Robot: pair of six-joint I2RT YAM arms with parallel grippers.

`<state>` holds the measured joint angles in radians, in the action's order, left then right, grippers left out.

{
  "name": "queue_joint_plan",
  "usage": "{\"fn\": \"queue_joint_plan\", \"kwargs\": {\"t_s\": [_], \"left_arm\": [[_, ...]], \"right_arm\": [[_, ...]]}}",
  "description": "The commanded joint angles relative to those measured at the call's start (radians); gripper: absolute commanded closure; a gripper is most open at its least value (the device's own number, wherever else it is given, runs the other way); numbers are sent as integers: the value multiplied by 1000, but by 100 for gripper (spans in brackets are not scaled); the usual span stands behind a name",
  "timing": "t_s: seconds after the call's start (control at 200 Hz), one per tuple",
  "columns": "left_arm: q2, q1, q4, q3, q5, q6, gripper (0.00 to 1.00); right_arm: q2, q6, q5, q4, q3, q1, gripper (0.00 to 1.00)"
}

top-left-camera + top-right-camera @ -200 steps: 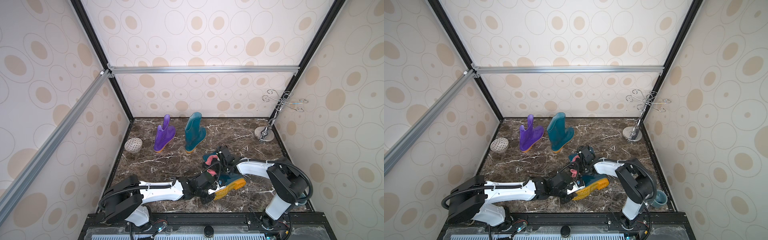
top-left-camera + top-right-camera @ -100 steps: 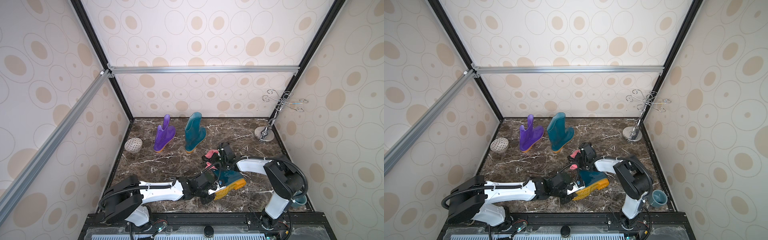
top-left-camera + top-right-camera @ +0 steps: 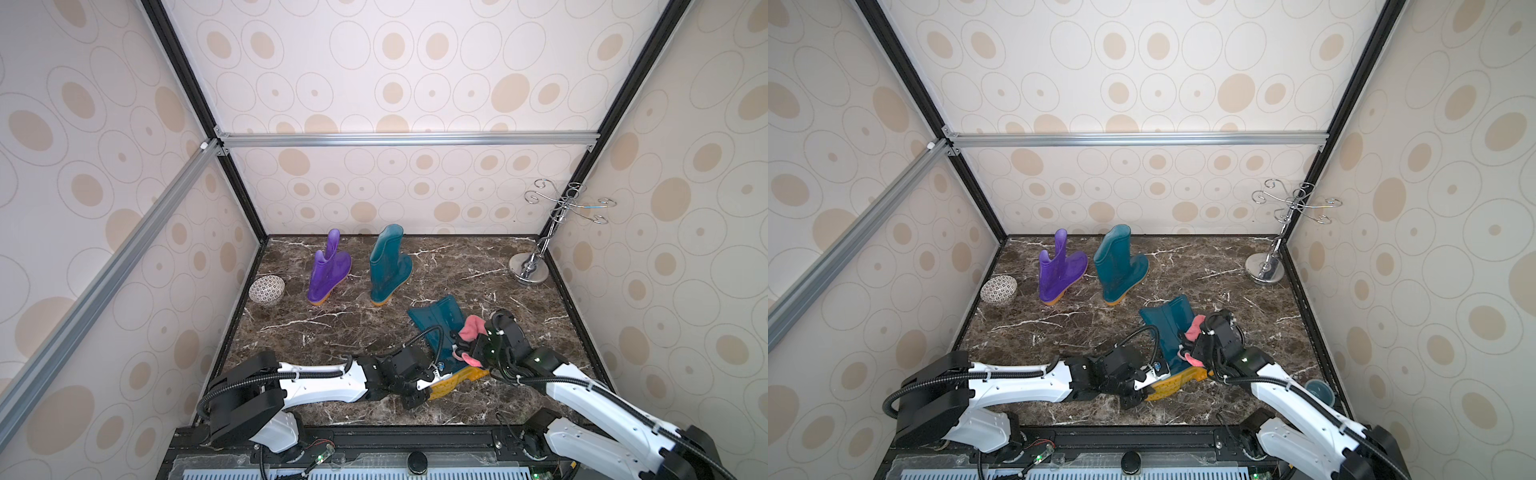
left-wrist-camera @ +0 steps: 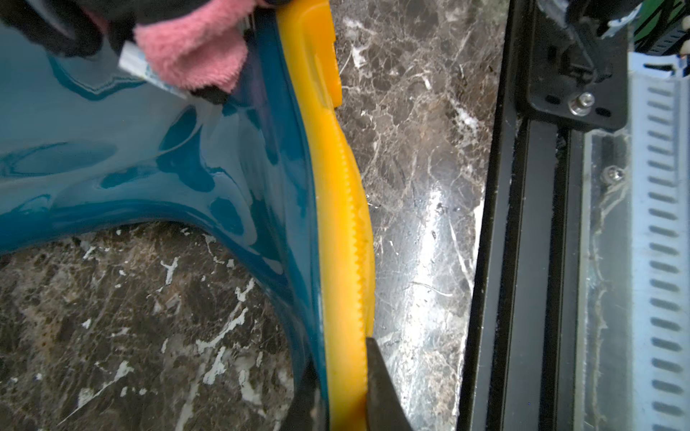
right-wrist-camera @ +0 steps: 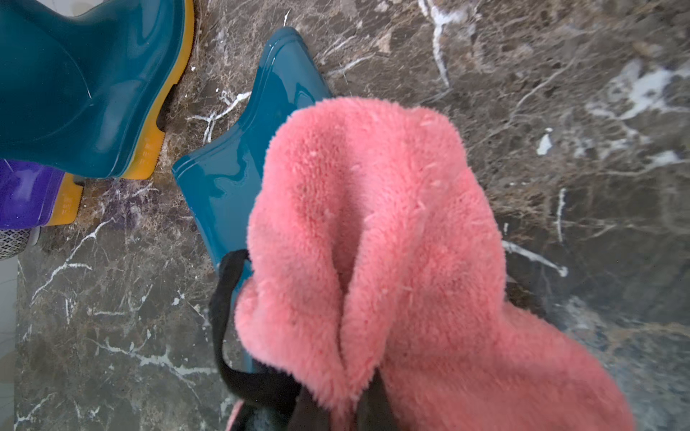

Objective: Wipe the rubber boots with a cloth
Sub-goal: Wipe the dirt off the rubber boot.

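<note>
Left fingers [image 4: 381, 388]: narrow, pinching the lying teal boot [image 3: 436, 328] by its sole.
Right fingers [image 5: 369, 410]: clamped on cloth [image 5: 373, 224], above the ankle.
Shaft axis: points away from both arms.

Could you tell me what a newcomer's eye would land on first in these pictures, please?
First, the teal boot lying on its side near the front of the marble floor, its yellow sole pinched by the left hand while the right hand holds a fluffy pink cloth against it. Behind, a purple boot and another teal boot stand upright, with a chrome stand in the back right corner.
</note>
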<state>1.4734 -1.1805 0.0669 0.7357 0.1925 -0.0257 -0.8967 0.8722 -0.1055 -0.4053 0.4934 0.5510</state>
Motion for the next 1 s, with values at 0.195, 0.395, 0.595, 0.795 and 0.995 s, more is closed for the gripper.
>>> {"fn": "queue_joint_plan", "kwargs": {"t_s": [0.195, 0.395, 0.595, 0.795, 0.995], "left_arm": [[9, -11, 111, -13, 10, -22, 100], [19, -16, 110, -13, 19, -17, 100], [24, -19, 112, -13, 13, -20, 100], [24, -19, 110, -15, 22, -14, 100], [21, -24, 107, -17, 19, -13, 100]], "right_arm": [[-344, -10, 192, 162, 66, -87, 100], [-557, -11, 239, 324, 138, -202, 100], [-639, 53, 145, 446, 204, -202, 100], [-806, 75, -32, 586, 309, -209, 100], [-948, 22, 37, 652, 427, -215, 100]]}}
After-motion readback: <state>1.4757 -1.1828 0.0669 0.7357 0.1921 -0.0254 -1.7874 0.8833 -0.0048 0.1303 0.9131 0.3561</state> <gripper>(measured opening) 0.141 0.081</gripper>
